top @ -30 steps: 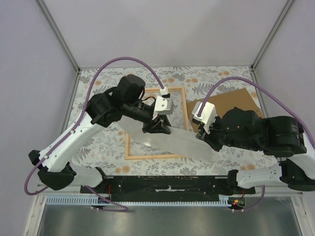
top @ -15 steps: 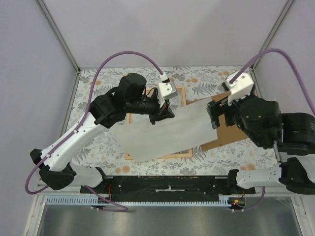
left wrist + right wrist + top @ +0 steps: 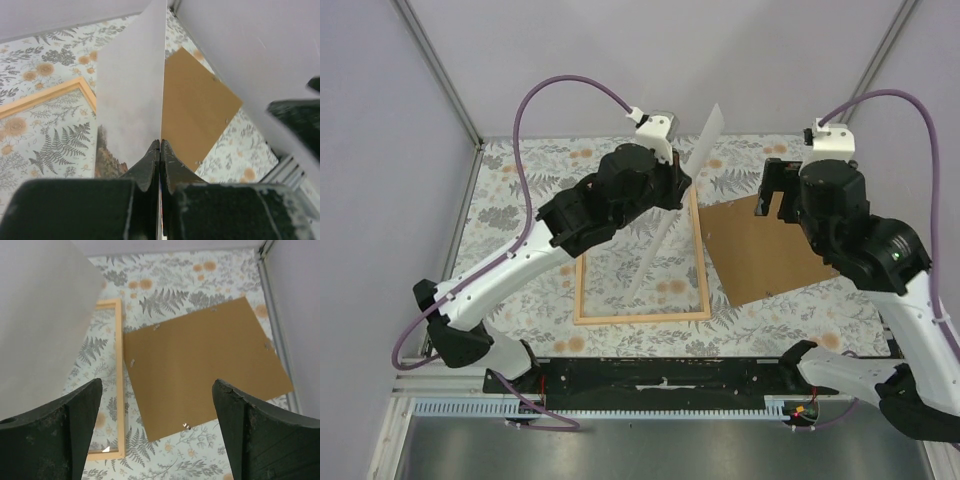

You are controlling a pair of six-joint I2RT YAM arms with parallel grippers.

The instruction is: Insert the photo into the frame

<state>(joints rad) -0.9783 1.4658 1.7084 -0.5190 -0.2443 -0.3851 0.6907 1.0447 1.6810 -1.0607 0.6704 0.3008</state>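
My left gripper (image 3: 680,184) is shut on the lower edge of the photo (image 3: 708,135) and holds it upright and edge-on above the light wooden frame (image 3: 640,318). In the left wrist view the fingertips (image 3: 152,150) pinch the sheet (image 3: 130,100), whose printed side faces left, with the frame (image 3: 50,95) lying flat below. My right gripper (image 3: 775,195) stands open above the back right of the table, holding nothing. Between its spread jaws (image 3: 157,385) lie only the brown backing board and table. The photo's white back (image 3: 40,325) fills that view's left side, beside the frame (image 3: 118,365).
A brown backing board (image 3: 770,250) lies flat to the right of the frame, turned at an angle, with small metal tabs along its edges (image 3: 200,365). The floral tablecloth (image 3: 520,170) covers the table. Pale walls and corner posts close it in at the back and sides.
The right gripper let go of the photo, opened wide and drew back to the upper right. The left arm lifted the photo and turned it from nearly flat to standing on edge.
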